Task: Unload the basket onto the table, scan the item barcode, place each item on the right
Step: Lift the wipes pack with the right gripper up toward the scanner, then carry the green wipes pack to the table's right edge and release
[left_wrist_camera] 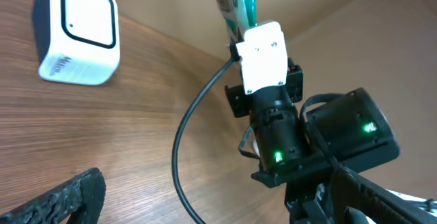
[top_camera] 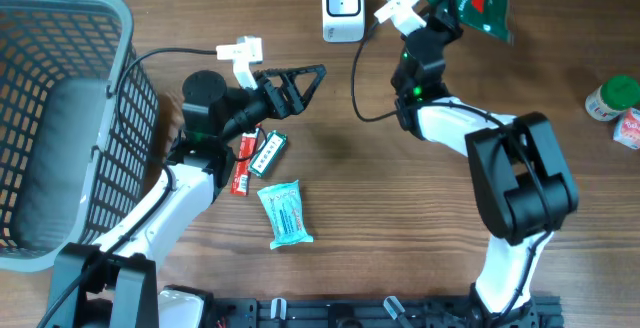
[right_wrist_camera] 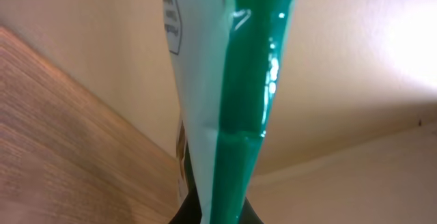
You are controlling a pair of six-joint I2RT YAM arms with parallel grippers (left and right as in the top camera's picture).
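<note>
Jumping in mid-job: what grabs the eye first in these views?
The green packet stands out first. The shut right pincer grips it at the top of the overhead view, just right of the white scanner. Next come the left pincer, open and empty mid-table, and the big grey basket at far left.

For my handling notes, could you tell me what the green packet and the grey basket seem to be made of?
Green packet: likely thin plastic film, glossy; it creases and shows highlights. Grey basket: probably moulded plastic, matte, open lattice walls.
</note>
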